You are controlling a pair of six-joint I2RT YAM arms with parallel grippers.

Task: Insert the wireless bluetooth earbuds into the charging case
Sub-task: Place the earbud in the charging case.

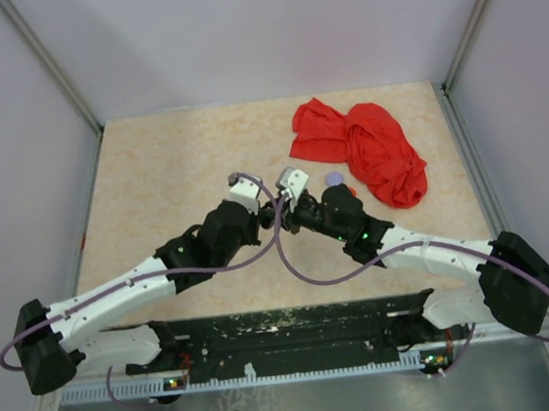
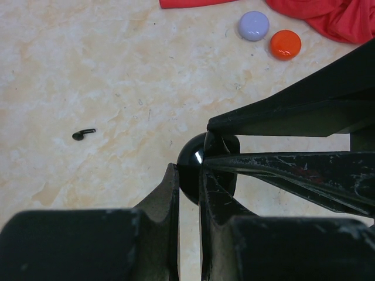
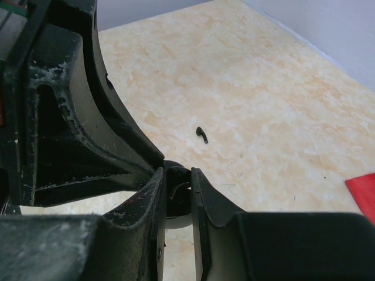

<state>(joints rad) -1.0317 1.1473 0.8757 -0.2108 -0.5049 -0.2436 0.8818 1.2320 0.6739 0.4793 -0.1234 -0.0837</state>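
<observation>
I steady the small glossy round black charging case (image 2: 188,161) in the clamped left gripper (image 2: 187,175) while the right gripper (image 3: 176,178) pinches it narrowly too, probably to work it open; one tiny black earbud (image 2: 84,134) lies apart on the beige marbled table (image 2: 88,58).

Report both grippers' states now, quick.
Left gripper: closed, tips against the charging case; a real grip cannot be told.
Right gripper: closed on the charging case.

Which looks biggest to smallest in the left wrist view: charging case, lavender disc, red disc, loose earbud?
1. charging case, though it is nearest the camera and partly hidden
2. lavender disc and red disc, which look alike
3. earbud
</observation>
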